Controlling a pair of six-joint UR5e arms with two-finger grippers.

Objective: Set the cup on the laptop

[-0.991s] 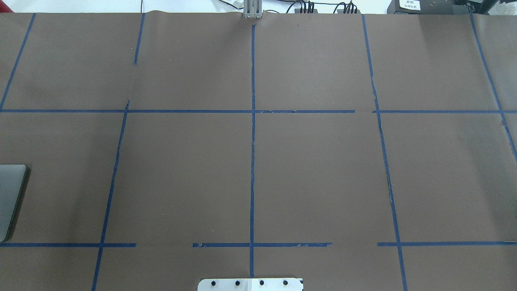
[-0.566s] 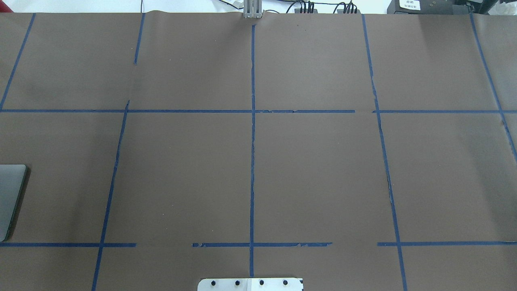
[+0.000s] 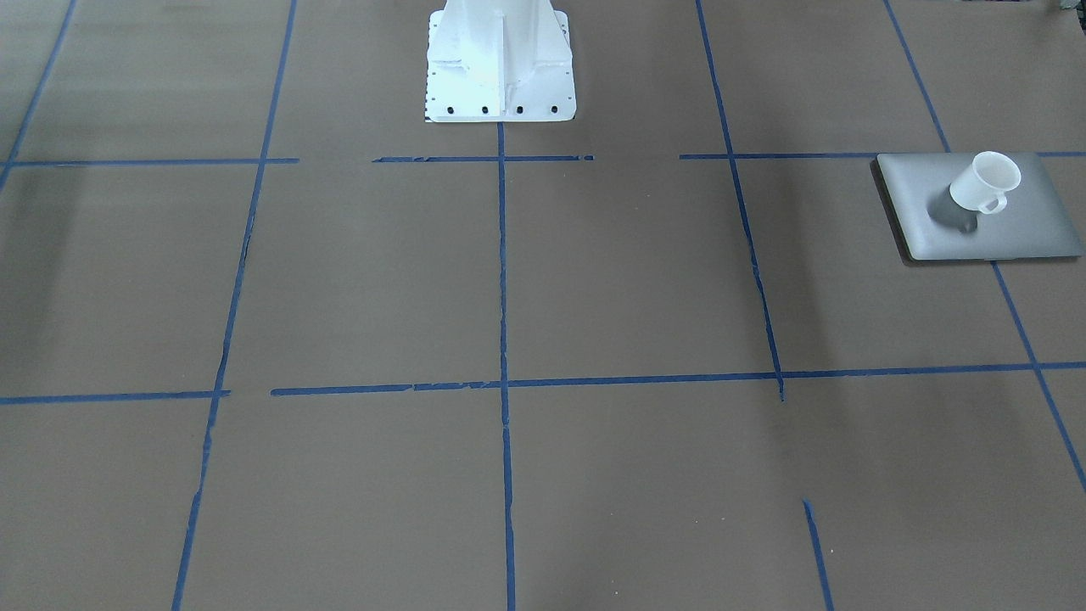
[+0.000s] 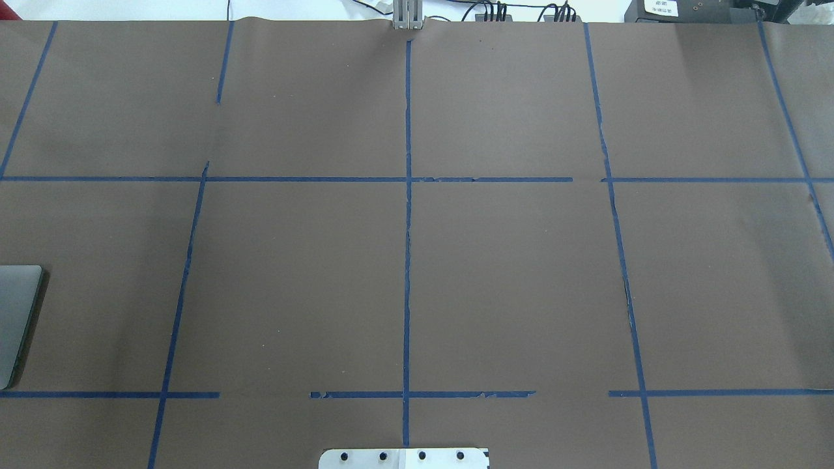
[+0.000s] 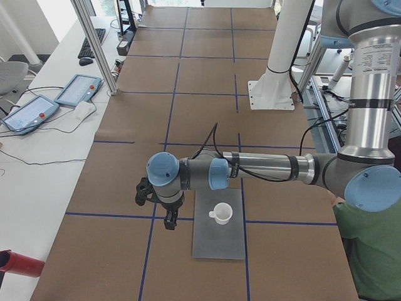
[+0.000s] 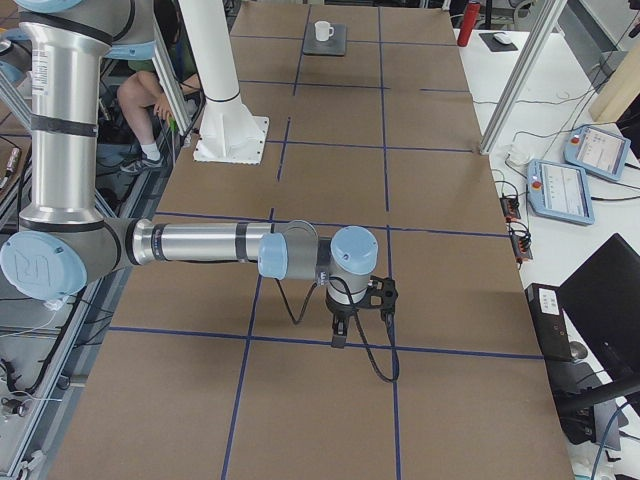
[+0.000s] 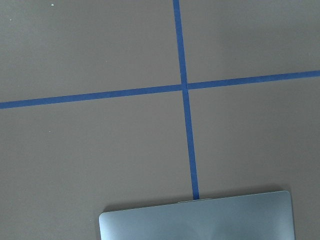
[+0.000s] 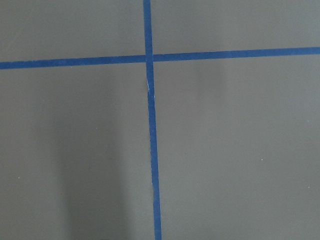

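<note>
The white cup (image 3: pixel 984 182) stands upright on the closed silver-grey laptop (image 3: pixel 1018 229), handle to the side. Both also show in the exterior left view, cup (image 5: pixel 220 213) on laptop (image 5: pixel 219 244), and far off in the exterior right view, cup (image 6: pixel 323 30) on laptop (image 6: pixel 325 42). The overhead view catches only the laptop's edge (image 4: pixel 16 312); the left wrist view shows its corner (image 7: pixel 200 220). My left gripper (image 5: pixel 169 221) hangs beside the laptop, apart from the cup. My right gripper (image 6: pixel 338 338) hangs over bare table far away. I cannot tell whether either is open or shut.
Brown paper with blue tape lines (image 4: pixel 407 260) covers the table. The white robot base (image 3: pixel 499 59) stands at the middle of the robot's side. Teach pendants (image 5: pixel 56 100) and cables lie off the far edge. A seated person (image 5: pixel 369 251) is beside the table.
</note>
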